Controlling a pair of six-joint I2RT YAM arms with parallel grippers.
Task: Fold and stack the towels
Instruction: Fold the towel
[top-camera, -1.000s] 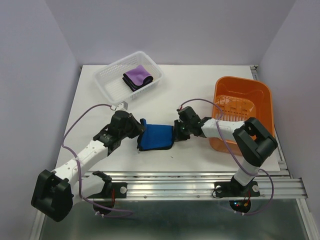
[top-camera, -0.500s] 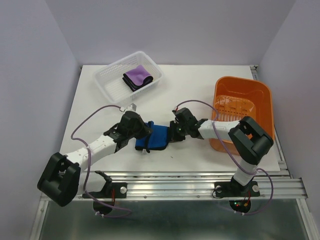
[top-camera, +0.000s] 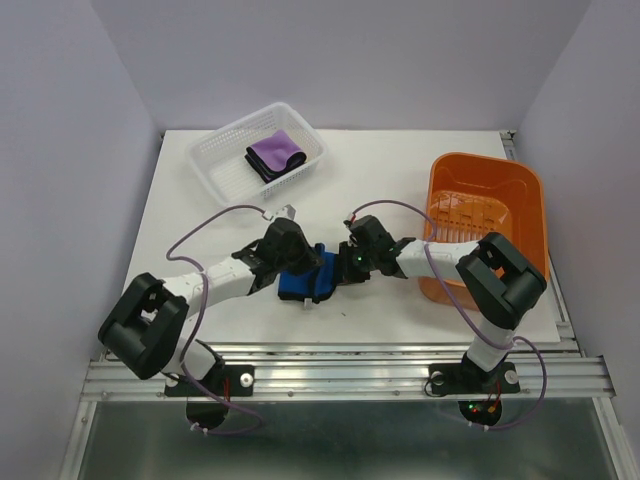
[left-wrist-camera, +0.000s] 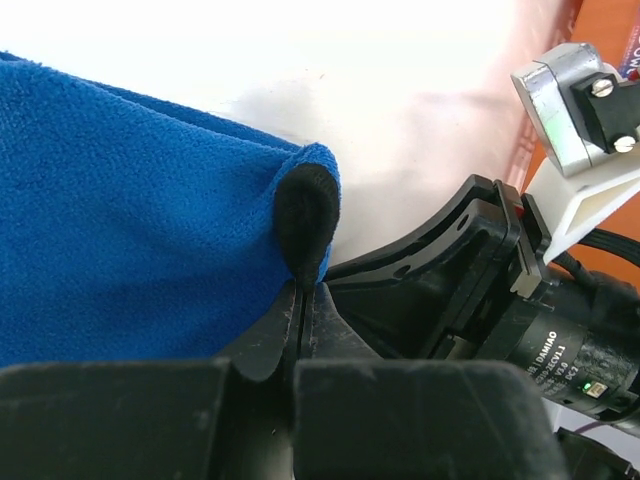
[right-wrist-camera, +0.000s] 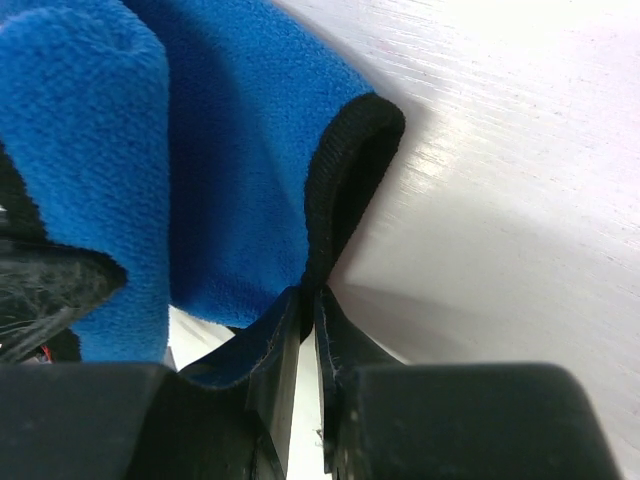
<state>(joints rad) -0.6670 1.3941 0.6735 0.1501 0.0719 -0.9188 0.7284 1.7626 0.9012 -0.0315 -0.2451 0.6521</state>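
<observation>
A bright blue towel (top-camera: 305, 283) with black edging lies bunched between both grippers at mid-table. My left gripper (top-camera: 314, 264) is shut on a black-edged corner of it (left-wrist-camera: 305, 215), with the blue towel (left-wrist-camera: 130, 220) spreading to the left in the left wrist view. My right gripper (top-camera: 341, 268) is shut on the black hem of the blue towel (right-wrist-camera: 230, 150), pinched at the fingertips (right-wrist-camera: 310, 292). The two grippers sit almost touching. A folded purple towel (top-camera: 274, 153) lies in the white mesh basket (top-camera: 213, 160).
An orange plastic basket (top-camera: 520, 182) stands at the right, beside the right arm. The white mesh basket is at the back left. A metal rail (top-camera: 340, 365) runs along the near table edge.
My left gripper has swung right with the towel's left edge, bringing it over to the right gripper. The blue towel is now narrower and doubled up. The right gripper barely moved.
</observation>
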